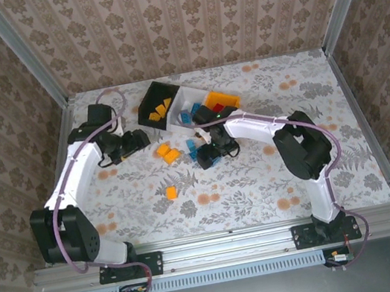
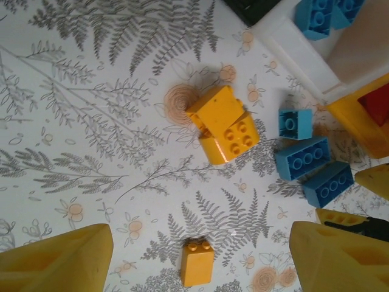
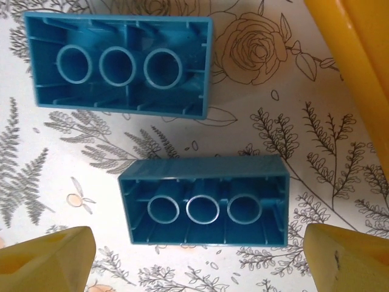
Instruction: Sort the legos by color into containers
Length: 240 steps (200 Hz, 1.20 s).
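**Top view.** The right gripper (image 1: 210, 155) hangs low over blue legos (image 1: 193, 150) lying just on the near side of the orange-yellow bin (image 1: 230, 99). The left gripper (image 1: 136, 140) sits well to the left of that bin, near some orange legos (image 1: 168, 152). The white bin (image 1: 177, 121), joined to the orange-yellow bin's left side, holds blue bricks. The step in hand is therefore probably lifting a blue brick to go there.

**Left wrist view.** The left jaws are spread wide and hold nothing. One orange brick (image 2: 197, 261) lies on the table well clear of the fingertips, untouched, far to the left of the orange-yellow bin (image 2: 358, 121).

**Right wrist view.** The right jaws are also wide open and empty. Their fingertips sit on either side of an upside-down blue brick (image 3: 203, 201), off its short ends and not touching it. A second blue brick (image 3: 118, 64) lies just beyond it. Both are to the left of the orange-yellow bin's wall (image 3: 352, 48).

To do the step well, centre the gripper on the nearer brick and lower it squarely. Close on the brick's short ends and keep clear of the neighbouring brick and the bin wall.
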Each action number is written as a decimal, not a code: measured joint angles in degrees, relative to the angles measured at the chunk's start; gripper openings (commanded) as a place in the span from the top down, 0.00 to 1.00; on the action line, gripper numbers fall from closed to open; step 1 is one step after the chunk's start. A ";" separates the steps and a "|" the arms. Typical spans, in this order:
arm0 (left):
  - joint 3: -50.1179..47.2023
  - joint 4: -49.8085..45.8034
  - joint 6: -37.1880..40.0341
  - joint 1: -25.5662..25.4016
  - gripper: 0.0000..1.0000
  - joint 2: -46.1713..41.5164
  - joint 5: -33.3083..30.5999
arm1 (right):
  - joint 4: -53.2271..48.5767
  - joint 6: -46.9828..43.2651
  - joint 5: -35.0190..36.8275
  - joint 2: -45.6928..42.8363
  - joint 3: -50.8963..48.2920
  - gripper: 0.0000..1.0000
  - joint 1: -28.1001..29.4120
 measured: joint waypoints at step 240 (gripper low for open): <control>-4.66 -1.29 2.36 0.02 0.19 -2.91 -0.09 | 3.34 16.59 -7.85 -6.38 10.80 0.44 -7.80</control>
